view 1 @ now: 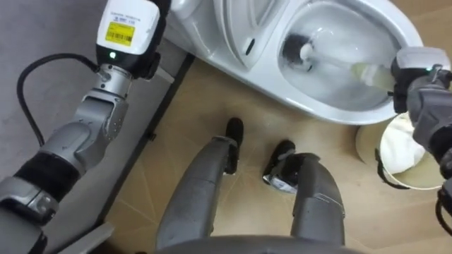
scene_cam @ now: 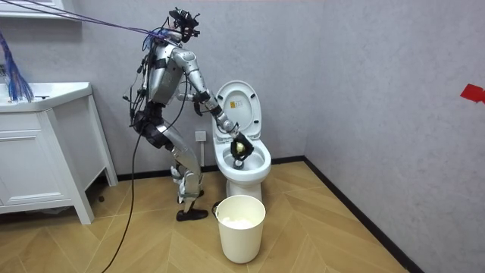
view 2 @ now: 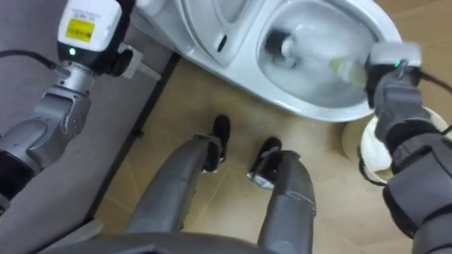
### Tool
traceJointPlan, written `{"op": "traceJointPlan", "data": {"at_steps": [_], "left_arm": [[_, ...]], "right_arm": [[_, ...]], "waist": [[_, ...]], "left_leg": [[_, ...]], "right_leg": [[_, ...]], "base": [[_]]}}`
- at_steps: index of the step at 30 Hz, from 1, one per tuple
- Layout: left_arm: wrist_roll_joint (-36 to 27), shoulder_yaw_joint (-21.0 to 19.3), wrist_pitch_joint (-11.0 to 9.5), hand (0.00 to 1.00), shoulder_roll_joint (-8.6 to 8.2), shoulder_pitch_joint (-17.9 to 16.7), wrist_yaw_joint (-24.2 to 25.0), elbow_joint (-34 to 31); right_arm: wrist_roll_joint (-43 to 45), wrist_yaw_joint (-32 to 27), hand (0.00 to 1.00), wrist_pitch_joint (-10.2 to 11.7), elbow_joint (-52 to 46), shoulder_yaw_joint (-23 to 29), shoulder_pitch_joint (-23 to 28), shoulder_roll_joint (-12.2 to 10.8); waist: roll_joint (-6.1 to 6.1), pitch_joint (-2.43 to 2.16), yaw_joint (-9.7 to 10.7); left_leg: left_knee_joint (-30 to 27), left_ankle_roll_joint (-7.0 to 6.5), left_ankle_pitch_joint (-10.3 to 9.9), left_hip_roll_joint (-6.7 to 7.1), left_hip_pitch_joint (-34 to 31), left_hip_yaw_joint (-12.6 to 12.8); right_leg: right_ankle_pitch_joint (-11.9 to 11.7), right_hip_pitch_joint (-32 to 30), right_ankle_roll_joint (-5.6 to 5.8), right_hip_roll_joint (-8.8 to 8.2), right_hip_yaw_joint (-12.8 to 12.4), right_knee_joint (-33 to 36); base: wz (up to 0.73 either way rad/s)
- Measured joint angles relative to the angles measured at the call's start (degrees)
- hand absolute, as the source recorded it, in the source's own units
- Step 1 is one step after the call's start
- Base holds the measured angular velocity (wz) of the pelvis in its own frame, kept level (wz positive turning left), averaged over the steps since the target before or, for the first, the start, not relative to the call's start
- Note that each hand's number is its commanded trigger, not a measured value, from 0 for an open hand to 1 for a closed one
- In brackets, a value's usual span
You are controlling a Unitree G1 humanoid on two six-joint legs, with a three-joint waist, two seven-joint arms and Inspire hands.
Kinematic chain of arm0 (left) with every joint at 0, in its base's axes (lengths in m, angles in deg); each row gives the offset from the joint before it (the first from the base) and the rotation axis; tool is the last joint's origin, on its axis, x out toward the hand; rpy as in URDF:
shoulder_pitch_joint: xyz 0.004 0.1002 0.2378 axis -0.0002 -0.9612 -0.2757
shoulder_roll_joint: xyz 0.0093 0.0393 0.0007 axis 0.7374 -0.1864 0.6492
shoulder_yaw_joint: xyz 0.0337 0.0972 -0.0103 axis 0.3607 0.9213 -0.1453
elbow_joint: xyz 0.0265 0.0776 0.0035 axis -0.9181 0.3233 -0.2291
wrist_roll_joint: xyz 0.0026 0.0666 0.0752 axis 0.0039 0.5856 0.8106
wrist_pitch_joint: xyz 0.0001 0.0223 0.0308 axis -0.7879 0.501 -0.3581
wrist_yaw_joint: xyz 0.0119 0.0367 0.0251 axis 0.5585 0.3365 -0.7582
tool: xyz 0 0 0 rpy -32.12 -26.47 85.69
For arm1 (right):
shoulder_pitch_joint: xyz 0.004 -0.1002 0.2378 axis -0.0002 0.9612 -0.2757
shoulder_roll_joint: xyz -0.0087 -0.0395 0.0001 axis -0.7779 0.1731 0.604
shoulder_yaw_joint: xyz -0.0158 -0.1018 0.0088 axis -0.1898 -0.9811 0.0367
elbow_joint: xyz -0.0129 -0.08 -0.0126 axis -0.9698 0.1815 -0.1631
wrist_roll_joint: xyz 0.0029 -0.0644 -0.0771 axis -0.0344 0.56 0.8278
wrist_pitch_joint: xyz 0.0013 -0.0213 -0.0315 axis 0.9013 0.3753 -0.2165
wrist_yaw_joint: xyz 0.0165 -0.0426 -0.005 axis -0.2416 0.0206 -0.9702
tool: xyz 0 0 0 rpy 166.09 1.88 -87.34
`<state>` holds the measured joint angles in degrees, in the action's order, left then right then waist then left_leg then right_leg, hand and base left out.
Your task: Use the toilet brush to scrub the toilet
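White toilet bowl (view 1: 330, 113) has brush (view 1: 304, 53) head-down inside, handle gripped in rt hand (view 1: 413, 68).

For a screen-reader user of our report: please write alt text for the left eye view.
Looking down, the right robot hand grips a toilet brush whose dark head sits inside the white toilet bowl. A pale bin stands on the wooden floor beside the toilet; the left robot hand is raised at upper left.

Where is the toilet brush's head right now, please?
The brush head sits inside the toilet bowl, upper middle of the left eye view, left of the right hand.
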<state>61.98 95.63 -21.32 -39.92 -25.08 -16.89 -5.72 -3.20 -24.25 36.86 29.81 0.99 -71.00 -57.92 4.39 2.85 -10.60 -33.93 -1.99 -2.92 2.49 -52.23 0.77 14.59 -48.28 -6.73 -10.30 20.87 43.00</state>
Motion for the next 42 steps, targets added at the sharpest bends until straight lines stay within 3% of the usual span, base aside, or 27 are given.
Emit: {"op": "traceJointPlan", "data": {"at_steps": [4,8,12,15,18,23,28,30,31,33,35,38,42], "left_arm": [[-0.4,-1.1,-0.7,0.00,0.63,-1.3,0.3,-0.2],[-0.5,-3.9,-0.8,0.00,0.79,-5.1,0.2,-2.4],[-0.6,-4.1,-0.8,0.00,0.80,-7.1,-1.8,-2.9],[-0.6,-4.8,-1.0,0.00,0.80,-9.0,-2.4,-3.7],[-1.3,-5.7,-1.7,0.00,0.83,-10.3,-2.0,-3.8],[-2.9,-5.5,-2.5,0.00,0.78,-11.0,-0.2,-2.2],[-2.8,-5.9,-3.6,0.00,0.54,-12.5,1.8,0.0],[-2.8,-6.2,-4.3,0.00,0.42,-12.6,3.5,1.2],[-2.8,-6.4,-4.5,0.00,0.29,-12.7,3.8,1.4],[-2.9,-7.4,-5.4,0.00,-0.71,-14.1,5.0,2.2],[-2.8,-8.9,-5.6,0.00,-2.27,-15.4,6.3,2.1],[-2.9,-11.3,-5.9,0.00,-3.97,-20.2,7.9,1.1],[-2.9,-15.4,-6.1,0.00,-7.11,-27.9,10.7,-1.6]], "right_arm": [[0.2,2.5,1.00,-3.4,-8.4,-0.2,3.6,0.1],[0.3,6.8,1.00,-8.7,-19.2,-0.1,7.4,0.4],[3.2,10.3,1.00,-11.9,-27.7,1.2,11.2,1.0],[7.9,13.8,1.00,-12.7,-34.1,3.5,14.6,2.5],[10.3,16.6,1.00,-12.7,-40.0,4.1,17.6,4.9],[11.5,19.6,1.00,-12.7,-41.6,6.0,20.3,5.3],[13.5,20.4,1.00,-10.6,-40.8,8.9,24.0,3.0],[13.7,20.4,1.00,-7.3,-38.9,11.0,25.4,2.4],[13.8,20.4,1.00,-6.6,-38.7,11.4,25.6,2.4],[13.8,20.4,1.00,-3.8,-37.0,13.4,27.2,1.4],[13.9,20.3,1.00,-2.6,-36.3,15.0,29.4,0.5],[15.3,19.7,1.00,-0.8,-37.6,18.1,34.7,-0.2],[18.2,19.6,1.00,1.0,-38.1,23.2,41.7,-4.0]], "waist": [[0.73,0.00,0.1],[0.94,-0.17,0.5],[1.05,-0.45,1.5],[1.00,-1.12,2.2],[1.05,-1.19,2.6],[0.56,-1.21,2.7],[-1.53,-1.20,3.1],[-2.31,-1.06,3.7],[-2.47,-1.02,3.8],[-3.26,-1.05,4.0],[-3.56,-1.12,4.0],[-4.01,-1.44,4.1],[-4.66,-1.83,4.8]], "left_leg": [[0.7,1.12,-0.2,-1.41,1.3,-1.1],[0.7,2.20,-1.0,-3.01,1.8,-1.2],[0.7,2.96,-1.5,-3.17,1.8,-1.8],[0.6,3.15,-1.7,-3.05,1.9,-2.2],[0.2,3.02,-2.0,-3.15,2.5,-2.7],[1.2,2.94,-2.9,-2.99,6.2,-2.0],[2.8,2.74,-3.0,-2.60,11.1,-1.0],[3.2,2.67,-3.1,-2.50,13.9,-0.8],[3.2,2.64,-3.1,-2.49,14.4,-0.8],[3.7,2.46,-3.2,-2.42,17.0,-0.6],[4.1,2.43,-3.5,-2.39,19.7,-0.6],[5.9,2.16,-4.1,-2.24,23.9,-0.5],[10.1,2.08,-4.2,-1.38,31.3,-0.5]], "right_leg": [[-0.8,2.4,-0.60,2.06,1.1,-3.0],[-1.1,3.5,-1.53,4.05,1.1,-5.1],[-1.1,3.6,-2.59,4.60,1.2,-5.6],[-1.0,3.8,-2.70,4.68,1.2,-5.7],[-0.9,4.9,-2.63,5.09,1.3,-6.2],[0.2,8.1,-2.00,4.88,0.8,-6.5],[0.9,11.9,-1.76,4.44,-0.2,-6.8],[1.5,14.8,-1.47,4.32,0.1,-7.6],[1.6,15.4,-1.37,4.31,0.1,-7.8],[2.0,18.4,-0.93,4.45,0.1,-8.9],[2.3,21.5,-0.12,4.89,-0.2,-10.5],[2.4,25.9,0.79,5.15,-0.3,-12.9],[2.3,33.3,1.53,5.27,-0.3,-16.9]], "base": [[-0.07],[-0.12],[-0.02],[0.01],[-0.01],[-0.01],[-0.01],[0.08],[0.05],[0.04],[0.00],[-0.02],[0.10]]}}
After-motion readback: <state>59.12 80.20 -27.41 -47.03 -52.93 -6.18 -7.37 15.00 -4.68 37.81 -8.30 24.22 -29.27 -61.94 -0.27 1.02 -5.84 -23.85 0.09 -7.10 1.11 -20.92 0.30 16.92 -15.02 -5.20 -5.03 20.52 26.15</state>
